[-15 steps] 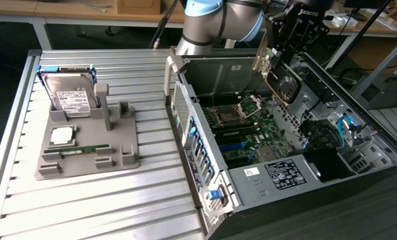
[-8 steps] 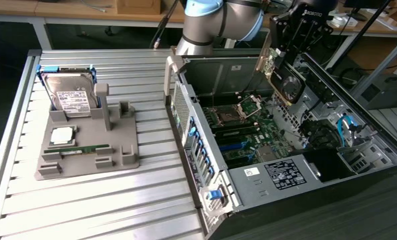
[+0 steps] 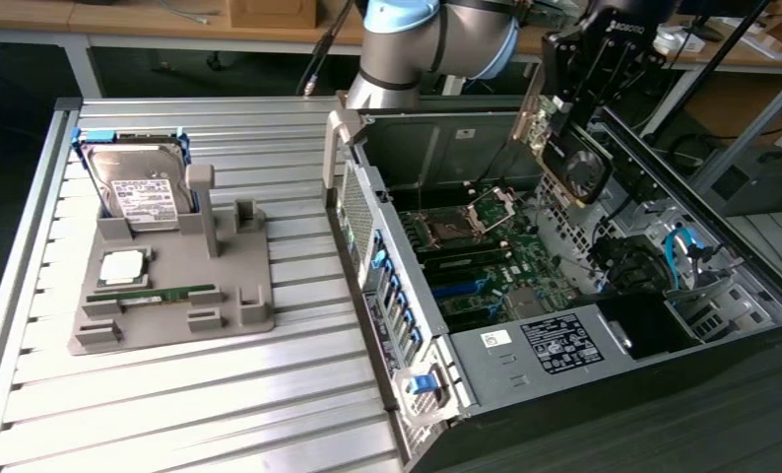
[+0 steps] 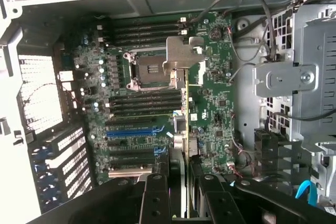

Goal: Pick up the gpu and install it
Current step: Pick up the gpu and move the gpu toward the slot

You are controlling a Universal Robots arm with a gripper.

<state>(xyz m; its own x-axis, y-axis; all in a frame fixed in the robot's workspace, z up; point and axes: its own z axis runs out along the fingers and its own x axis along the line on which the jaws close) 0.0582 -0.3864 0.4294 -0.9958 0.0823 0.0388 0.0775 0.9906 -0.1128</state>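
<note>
The gpu is a thin card with a dark round fan. It hangs on edge over the open computer case, toward the exterior view's right. My gripper is shut on its upper edge. In the wrist view the gpu appears edge-on between my black fingers, and its metal end bracket points at the motherboard. The card is above the board and apart from it, crosswise to the blue slot and to its right in the wrist view.
A grey fixture on the slatted table carries a silver hard drive, a processor and a green memory stick. Inside the case are a metal drive cage, loose cables and the open processor socket.
</note>
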